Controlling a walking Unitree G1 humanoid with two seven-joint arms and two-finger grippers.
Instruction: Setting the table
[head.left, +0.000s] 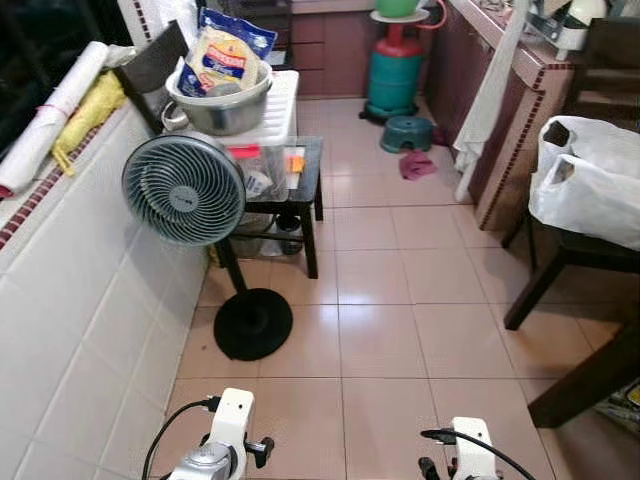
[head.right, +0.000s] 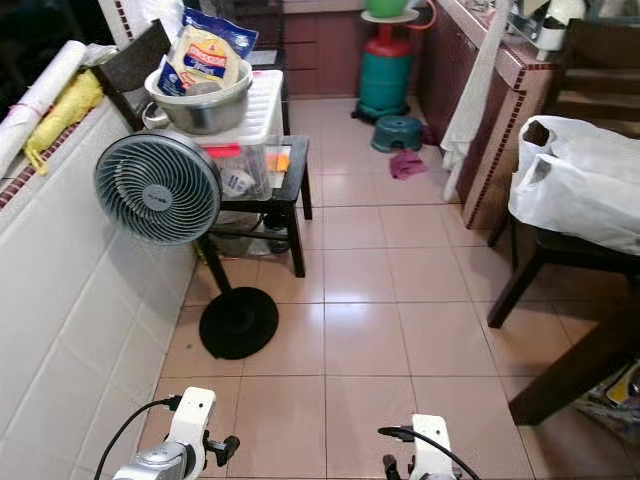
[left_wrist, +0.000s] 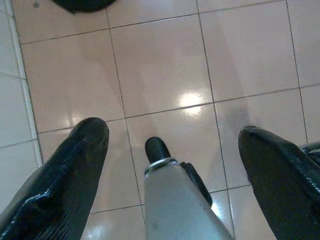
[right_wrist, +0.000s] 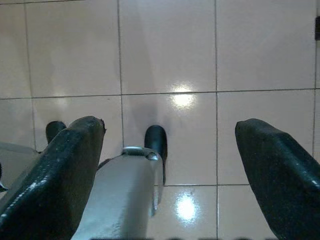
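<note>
Both arms hang low over the tiled floor (head.left: 400, 300). The left hand (left_wrist: 170, 150) is spread wide with nothing between its fingers (left_wrist: 75, 165), pointed down at the pinkish tiles, and the right hand (right_wrist: 170, 145) is the same: splayed, gripping nothing, just glossy tile below it.

Ahead on the left there's a grey pedestal fan (head.left: 184, 189) on a round black base, standing right in front of a small black counter (head.left: 312, 190). That counter carries a clear plastic container (head.left: 262, 172) with something orange and red in it. On the container's white lid sits a big metal bowl (head.left: 222, 102) stuffed with snack packets (head.left: 228, 55) — closest thing to tableware here, and it's well away from both hands.

Further back: a teal and red gas cylinder (head.left: 397, 72), a small teal stool (head.left: 407, 132) beside it, and a pink rag (head.left: 416, 165) on the floor. On the right, a dark wooden chair (head.left: 560, 260) carries white plastic bags (head.left: 590, 180).
</note>
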